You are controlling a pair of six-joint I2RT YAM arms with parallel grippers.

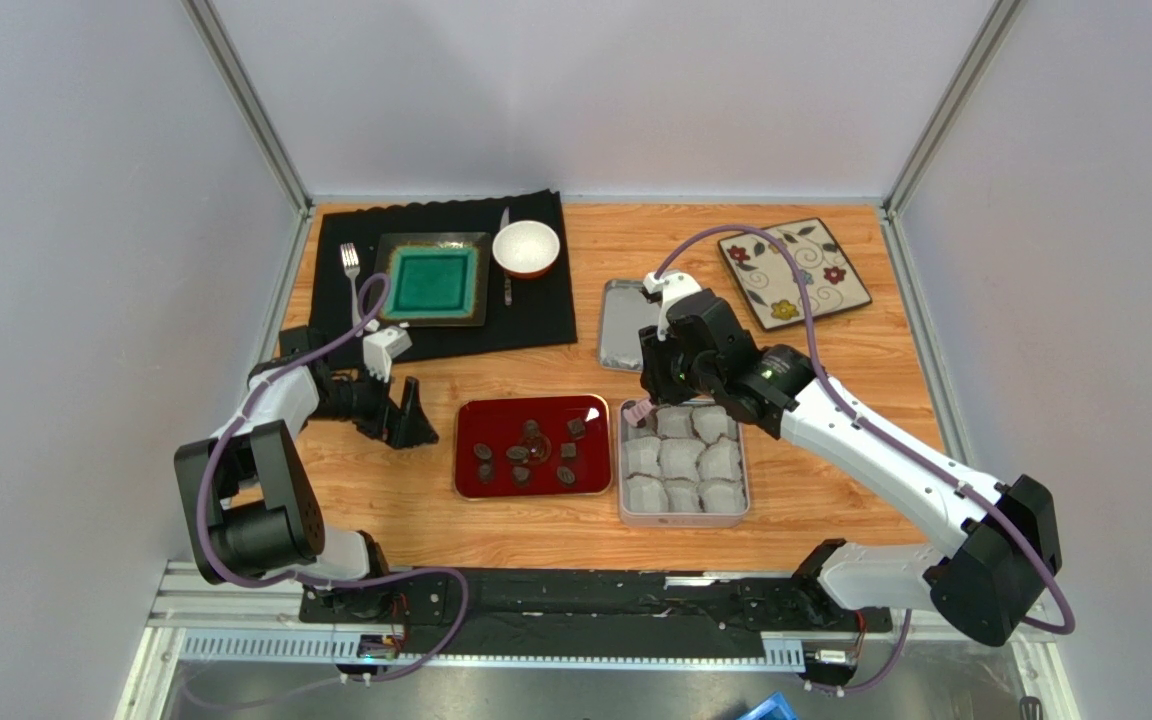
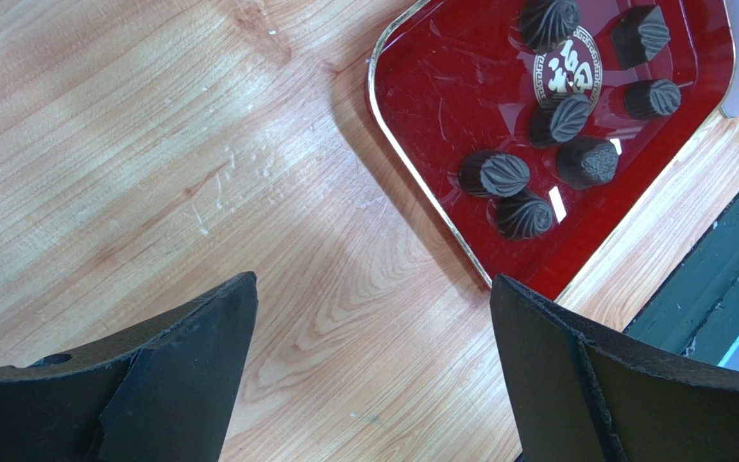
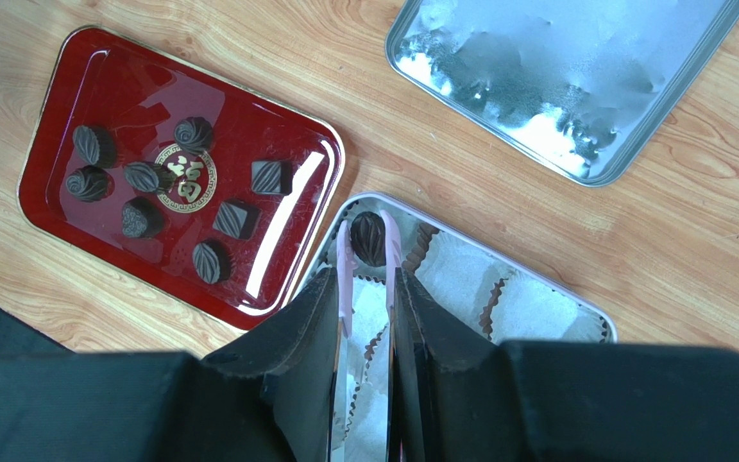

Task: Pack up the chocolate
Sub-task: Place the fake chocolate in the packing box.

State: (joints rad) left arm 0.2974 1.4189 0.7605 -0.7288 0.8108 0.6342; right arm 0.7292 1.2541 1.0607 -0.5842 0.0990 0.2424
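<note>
Toward the near edge of the tabletop, right of centre, sits the tin [image 1: 683, 519] lined with white paper cups [image 1: 683, 458]. The step in hand looks like setting one piece into the cup at its far-left corner. The right gripper [image 3: 366, 289] is clamped on a pair of pink tongs [image 3: 344, 274], whose tips are pinched together on a round chocolate [image 3: 369, 238] held just inside that corner of the tin — whether it touches the paper yet I cannot tell. To do this well, I would bring the piece straight down until it seats in the cup. Then I would ease the squeeze only a little, so the tongs spring apart without flicking the piece or dragging the light paper up with them. Just left of the tin, the red tray [image 1: 485, 420] carries the other pieces [image 3: 139, 218], spaced apart for later picks. Left of the tray the left gripper [image 2: 373, 284] hangs spread wide over bare wood, holding nothing. Beyond the tin, toward the far edge, lies its lid [image 1: 623, 323] — out of the way.
</note>
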